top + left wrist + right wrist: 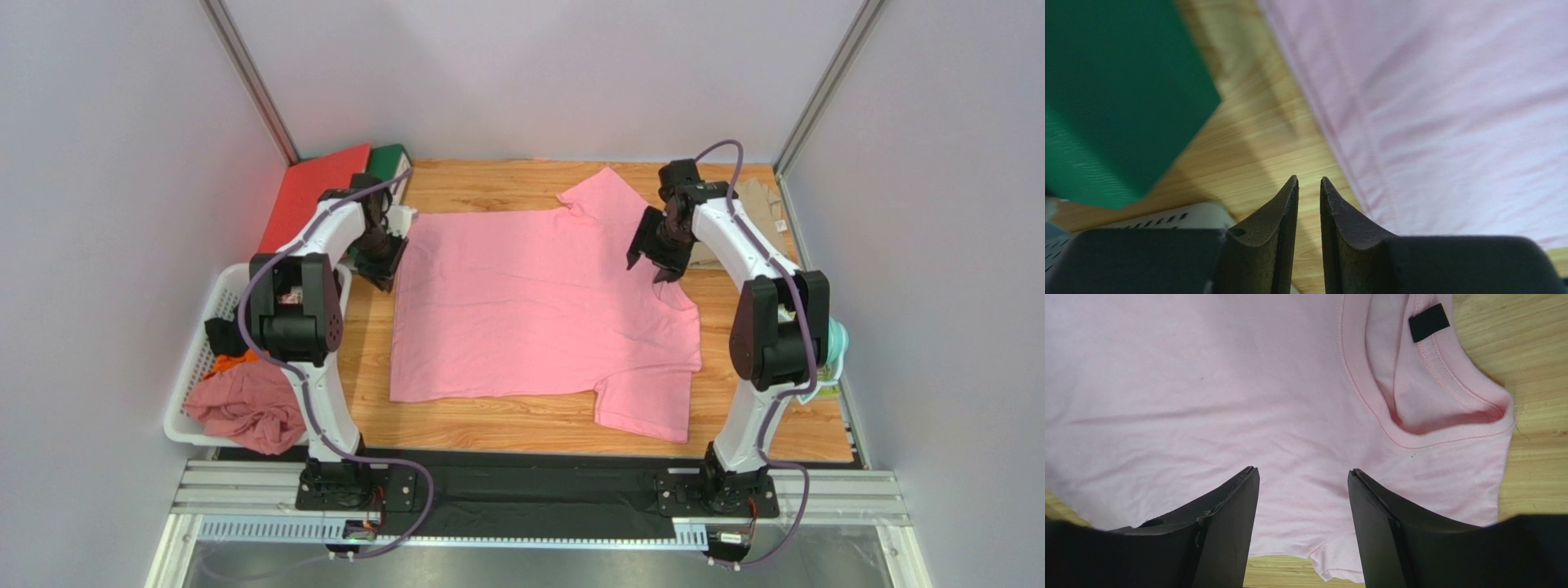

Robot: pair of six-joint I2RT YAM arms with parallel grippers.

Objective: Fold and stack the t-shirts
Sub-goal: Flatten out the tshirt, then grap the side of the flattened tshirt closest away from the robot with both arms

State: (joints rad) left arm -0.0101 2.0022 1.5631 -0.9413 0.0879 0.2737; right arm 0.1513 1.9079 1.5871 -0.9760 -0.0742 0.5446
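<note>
Over pink t-shirt [540, 306] collar | right claw [1303, 471] parted | left claw [1309, 179] beside hem

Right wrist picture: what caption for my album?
Open right gripper over the collar and black label of the pink t-shirt.

In the top view the right arm [736, 239] covers the pink tee's [540, 306] collar and most of a beige cloth [763, 200] in the far corner. A teal thing [837, 349] behind the arm's elbow is too hidden to name. The left arm [294, 312] hides part of the basket [188, 368], where an orange thing [229, 363] and a dark thing [221, 333] are too small to tell. In the left wrist view the green board [1112, 92] is blurred and cut off by the top and left edges.
</note>
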